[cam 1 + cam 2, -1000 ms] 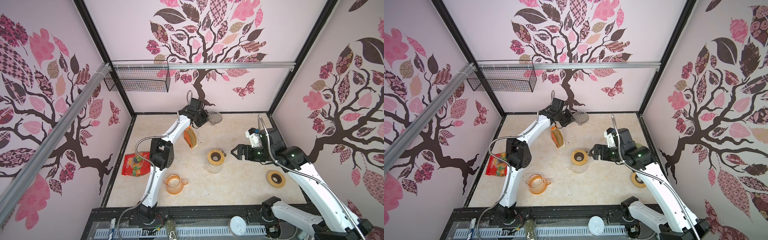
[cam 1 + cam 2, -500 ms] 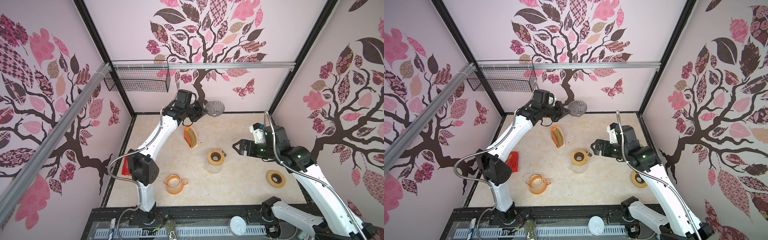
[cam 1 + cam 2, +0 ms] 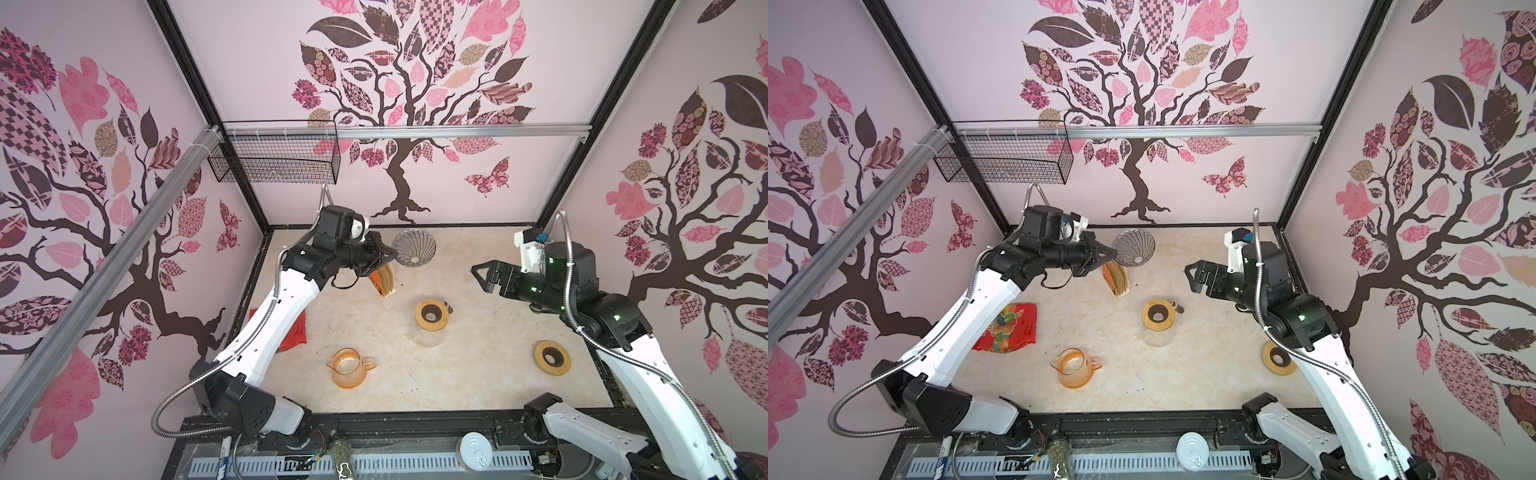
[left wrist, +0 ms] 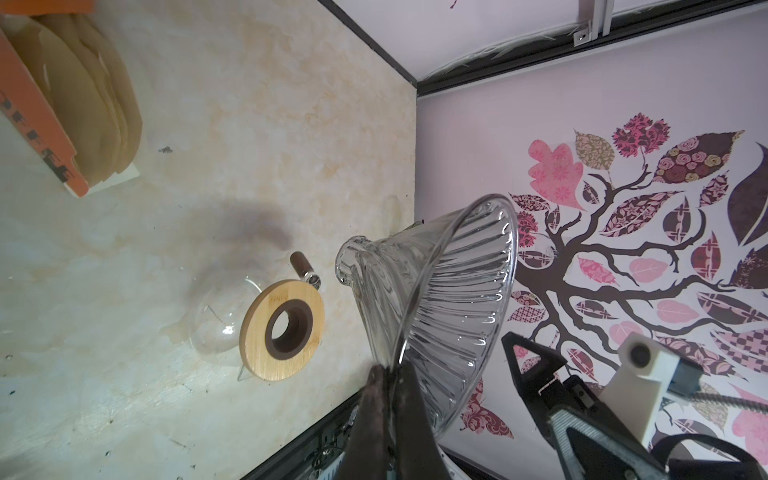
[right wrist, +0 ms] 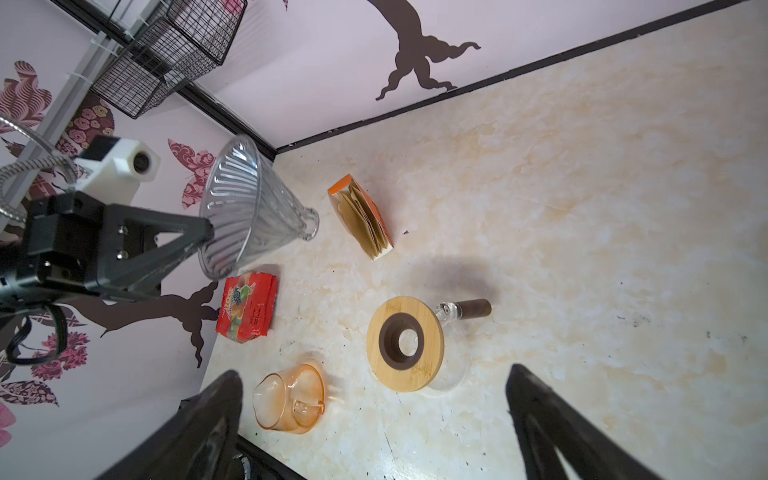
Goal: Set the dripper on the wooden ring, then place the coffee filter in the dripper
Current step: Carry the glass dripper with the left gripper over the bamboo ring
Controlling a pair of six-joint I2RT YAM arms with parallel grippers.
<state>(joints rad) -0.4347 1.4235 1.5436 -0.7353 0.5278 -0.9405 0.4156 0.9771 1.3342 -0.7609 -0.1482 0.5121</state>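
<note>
Left pincer (image 3: 392, 255) first: its jaws are clamped on the rim of the ribbed clear glass cone dripper (image 3: 413, 247). I hold it in the air near the back edge of the marbled beige desk (image 3: 478, 374), tilted, with the narrow neck aimed down toward the desk's middle. My right pincer (image 3: 481, 279) hangs over the right half of the desk with its jaws spread wide and nothing between them, tips pointing toward the left side.

The brown paper coffee filters (image 5: 358, 216) stand on edge in an open orange cardboard box (image 3: 380, 282). The box sits on the desk near the back edge, left of the middle, just beside and below the left pincer. Its long axis runs roughly from back to front, slightly skewed, with the open top facing up.

That is what the next move turns on, as I judge it. The left arm is by far the nearer but its grip is taken. The free right arm is well apart from the box and would have to reach across the middle to pinch a filter's upper edge.

Black lettering runs down the box's side, but I cannot read it. The red snack packet (image 3: 1009, 328) by the left edge shows printed fruit, and its text is also illegible.
</note>
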